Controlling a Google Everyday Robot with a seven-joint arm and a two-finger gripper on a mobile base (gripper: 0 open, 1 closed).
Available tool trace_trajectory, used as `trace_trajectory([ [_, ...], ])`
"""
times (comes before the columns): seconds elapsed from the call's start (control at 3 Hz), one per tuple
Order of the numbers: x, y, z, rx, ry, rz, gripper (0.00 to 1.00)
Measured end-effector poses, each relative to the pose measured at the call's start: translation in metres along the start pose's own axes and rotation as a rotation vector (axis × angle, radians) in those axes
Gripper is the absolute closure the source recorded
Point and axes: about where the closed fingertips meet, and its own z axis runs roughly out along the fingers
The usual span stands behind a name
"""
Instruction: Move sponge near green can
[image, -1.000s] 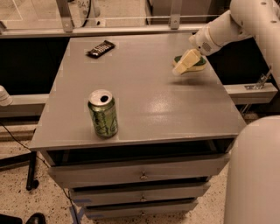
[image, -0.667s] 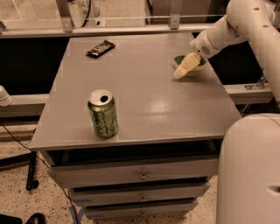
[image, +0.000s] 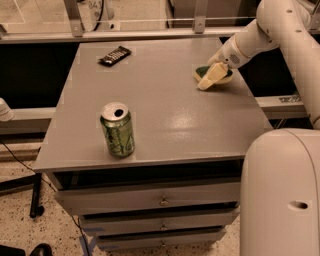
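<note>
The sponge (image: 202, 72) lies on the worktop (image: 165, 112) at upper right of the frame, with the gripper (image: 211, 77) down on top of it; I cannot tell whether it is clamped on the sponge. The green can (image: 118, 131) stands upright, well apart, near the front edge at lower left. A dark snack wrapper (image: 115, 55) lies at upper left, off to the side of both.

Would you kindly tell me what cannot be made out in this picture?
- Sponge: camera view, largely covered by the gripper at the table's far right.
- Green can: markings too small to read.
- Dark wrapper: print too small.
- Arm: cut off by top edge.
</note>
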Motion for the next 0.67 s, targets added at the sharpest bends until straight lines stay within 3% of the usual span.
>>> trace_trajectory([
  [0.33,-0.023,0.019,-0.011,-0.062,-0.030,-0.044,0.64],
  [0.67,-0.054,0.053,-0.034,-0.150,-0.077,-0.105,0.88],
])
